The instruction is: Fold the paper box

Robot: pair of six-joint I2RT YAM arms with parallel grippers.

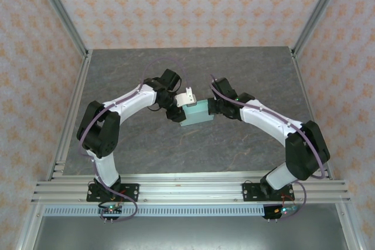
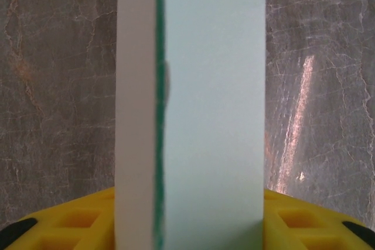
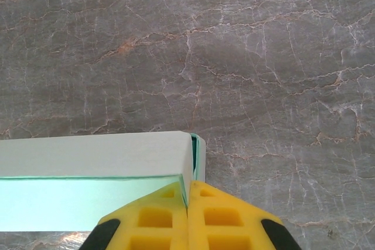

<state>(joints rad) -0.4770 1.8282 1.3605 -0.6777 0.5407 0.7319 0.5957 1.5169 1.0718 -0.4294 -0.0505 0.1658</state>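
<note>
Two pincers meet at the paper box [image 1: 196,113], which sits over the middle of the tabletop [image 1: 246,68] between them. Right pincer [image 3: 187,203]: fingers together, clamped on a thin end wall of the box (the card edge runs into the seam). Left pincer [image 2: 188,223]: fingers stand apart, one on each side of the box; whether they press it cannot be told.

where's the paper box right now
In the top view the paper box is at the middle of the table, between the left gripper at its left end and the right gripper, which pinches its right edge.
</note>
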